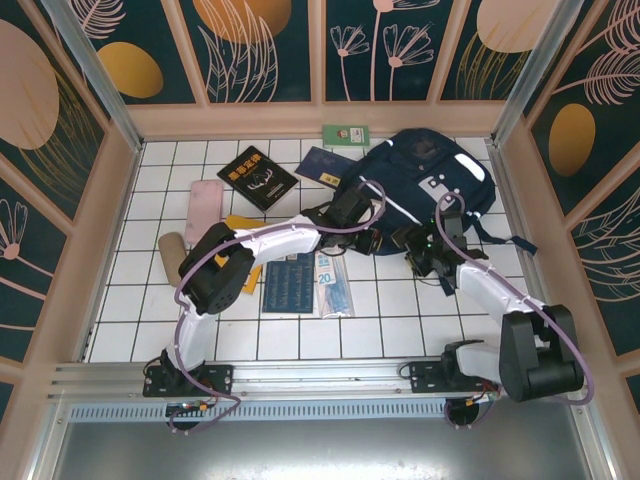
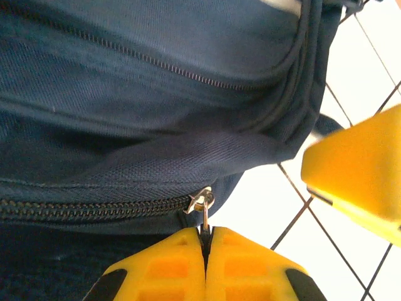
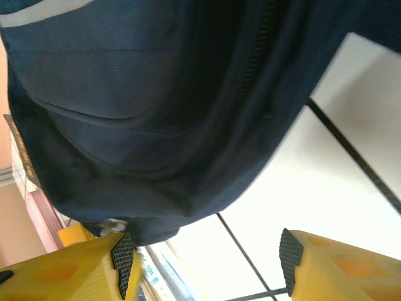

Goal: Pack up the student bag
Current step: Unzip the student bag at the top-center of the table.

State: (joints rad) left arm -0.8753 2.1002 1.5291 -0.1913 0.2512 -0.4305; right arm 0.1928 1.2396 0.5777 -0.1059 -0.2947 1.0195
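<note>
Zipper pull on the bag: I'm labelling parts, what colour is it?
Silver; the zipper pull shows best in the left wrist view.

Navy student bag [image 1: 405, 165] w/ white stripes, yellow left pincer [image 2: 205, 241].

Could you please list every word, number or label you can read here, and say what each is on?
"20": on the clear packet.
Yellow characters on the black book: too small to read.
Print on the green card: too small to read.
White patches on the student bag: nothing legible.
</note>
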